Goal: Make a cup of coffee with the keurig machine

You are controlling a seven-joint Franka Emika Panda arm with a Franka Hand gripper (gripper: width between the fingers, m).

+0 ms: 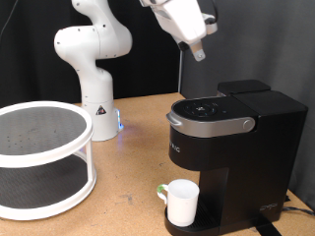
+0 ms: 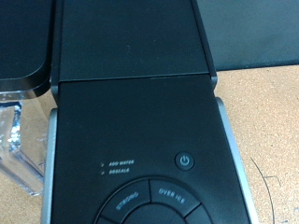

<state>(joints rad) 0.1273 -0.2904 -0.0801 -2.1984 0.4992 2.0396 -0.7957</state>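
Note:
The keurig machine [image 1: 231, 147] stands on the wooden table at the exterior view's right, with its silver-grey lid handle [image 1: 209, 125] down. The white cup [image 1: 181, 203] stands on the drip tray under the brew head, its green-marked handle towards the exterior view's left. My gripper [image 1: 200, 49] hangs high above the machine's lid, apart from it, with nothing seen in it. The wrist view looks straight down on the machine's black top [image 2: 135, 121], showing the power button [image 2: 185, 160] and the brew buttons; my fingers do not show there.
A white round two-tier shelf [image 1: 39, 157] stands at the exterior view's left. The arm's white base [image 1: 94, 69] is at the back. The clear water tank [image 2: 14, 140] sits beside the machine's top. Bare wooden table [image 1: 133, 177] lies between shelf and machine.

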